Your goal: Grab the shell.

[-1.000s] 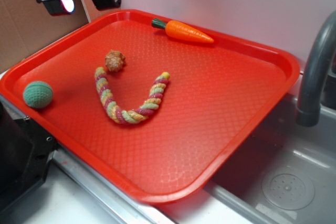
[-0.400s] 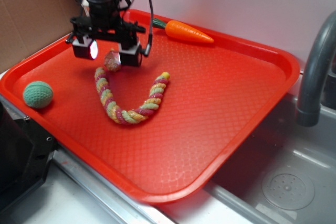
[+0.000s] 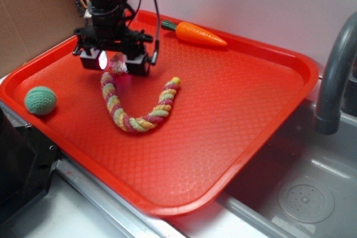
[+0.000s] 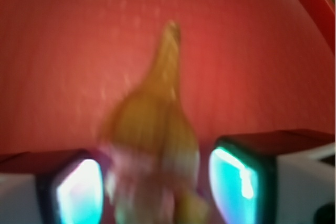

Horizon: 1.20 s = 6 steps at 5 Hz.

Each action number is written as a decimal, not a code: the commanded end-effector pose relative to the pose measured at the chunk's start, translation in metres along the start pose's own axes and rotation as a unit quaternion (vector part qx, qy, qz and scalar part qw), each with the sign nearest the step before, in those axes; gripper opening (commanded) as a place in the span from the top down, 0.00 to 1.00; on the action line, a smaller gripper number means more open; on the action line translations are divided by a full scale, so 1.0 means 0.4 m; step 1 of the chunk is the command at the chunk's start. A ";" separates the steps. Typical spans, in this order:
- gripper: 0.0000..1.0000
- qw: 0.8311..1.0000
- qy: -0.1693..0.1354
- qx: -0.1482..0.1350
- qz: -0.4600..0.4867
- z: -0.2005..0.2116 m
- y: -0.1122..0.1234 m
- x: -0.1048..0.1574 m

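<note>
The shell (image 3: 118,63) is small, tan-brown and knobbly, and lies on the red tray (image 3: 234,110) at the upper end of the braided rope (image 3: 134,116). My gripper (image 3: 116,62) is lowered onto the tray, with one finger on each side of the shell. In the wrist view the shell (image 4: 152,119) is a blurred tan shape between the lit fingers (image 4: 241,177), its pointed tip facing away. The gripper (image 4: 157,187) is open, with a gap on both sides of the shell.
A green ribbed ball (image 3: 40,100) sits at the tray's left edge. A toy carrot (image 3: 198,33) lies at the tray's far side. A grey tap (image 3: 334,76) and sink (image 3: 307,199) are to the right.
The gripper came down from straight above the shell and now straddles it. The shell and rope have not moved.
</note>
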<state>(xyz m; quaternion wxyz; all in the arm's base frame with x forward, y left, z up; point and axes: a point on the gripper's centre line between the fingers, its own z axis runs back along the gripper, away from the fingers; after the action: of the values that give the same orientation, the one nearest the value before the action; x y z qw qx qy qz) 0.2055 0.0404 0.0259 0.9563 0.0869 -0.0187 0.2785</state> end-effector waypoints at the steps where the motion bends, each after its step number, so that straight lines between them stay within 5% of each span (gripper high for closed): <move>1: 1.00 0.989 -0.118 -0.075 -0.039 0.227 -0.032 0.025; 2: 1.00 0.978 -0.161 -0.107 -0.080 0.358 -0.056 0.028; 3: 0.00 0.978 -0.144 -0.127 -0.082 0.328 -0.027 0.058; 4: 0.00 0.983 -0.104 -0.139 -0.065 0.234 -0.015 0.080; 6: 0.00 0.990 -0.059 -0.115 -0.061 0.083 0.049 0.060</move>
<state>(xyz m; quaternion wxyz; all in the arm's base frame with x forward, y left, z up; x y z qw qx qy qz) 0.2204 0.0518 0.0562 0.9740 -0.0089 -0.0809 0.2116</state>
